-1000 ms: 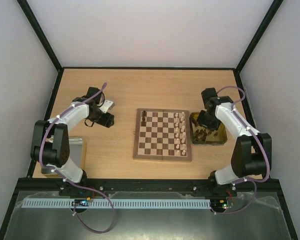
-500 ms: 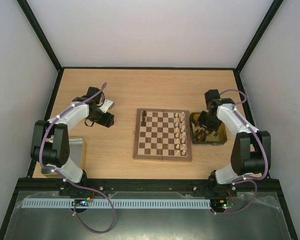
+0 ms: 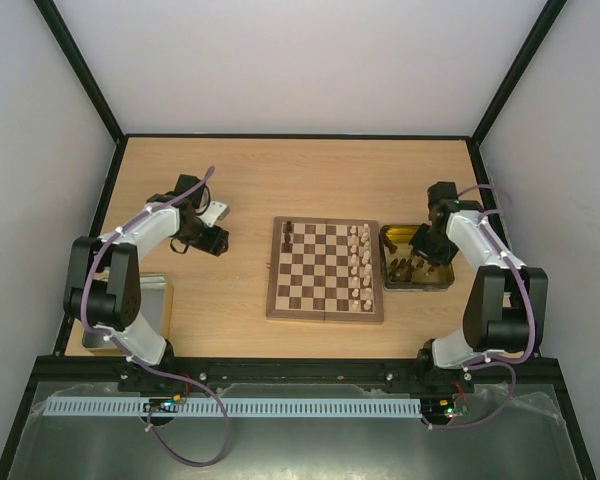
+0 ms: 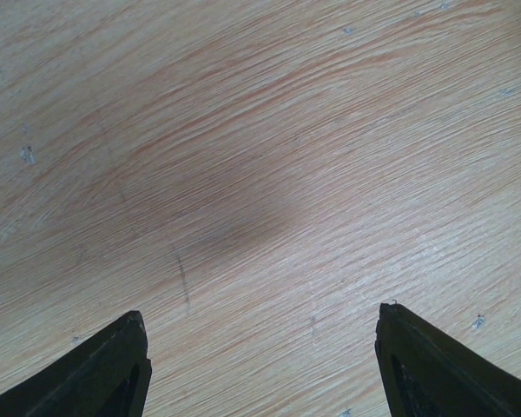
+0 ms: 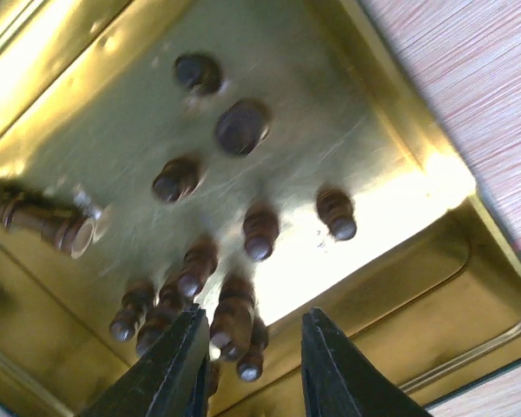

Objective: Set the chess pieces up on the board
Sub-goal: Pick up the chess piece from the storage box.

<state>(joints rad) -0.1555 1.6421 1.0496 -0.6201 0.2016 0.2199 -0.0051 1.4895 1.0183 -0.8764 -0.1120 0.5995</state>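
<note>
- left arm [image 3: 140,235]: in the top view it stands at the left of the frame. it rises from its base at the lower left, bends at the elbow and reaches up and to the right over the bare desk [image 3: 310,175]. a grey tray [image 3: 158,300] lies on the desk beside its base.
- left gripper [image 3: 215,212]: it is released, and the wrist view shows the left gripper [image 4: 260,313] with its two dark fingers [image 4: 113,365] spread wide at the bottom corners. only wood grain shows between them, and it holds nothing.
- board [image 3: 325,315]: it lies flat at the centre of the desk, between the two arms and well apart from the left gripper.
- chess pieces on the board: pale chess pieces [image 3: 360,262] stand in two columns along its right edge. at least one dark piece [image 3: 288,235] stands at its upper left corner.
- yellow tray [image 3: 417,287]: it sits just beside the right edge of the board, with dark chess pieces [image 3: 402,268] clustered in its left part. in the right wrist view most of these dark chess pieces [image 5: 243,234] stand upright on the shiny yellow tray [image 5: 469,261]. one fallen piece [image 5: 35,221] lies on its side at the left.
- right gripper [image 3: 425,245]: it points down into the tray, and the wrist view shows the right gripper [image 5: 253,317] parted by a narrow gap above the cluster. nothing is clamped.
- right arm [image 3: 480,250]: it rises from its base at the lower right, then folds up and left over the tray.
</note>
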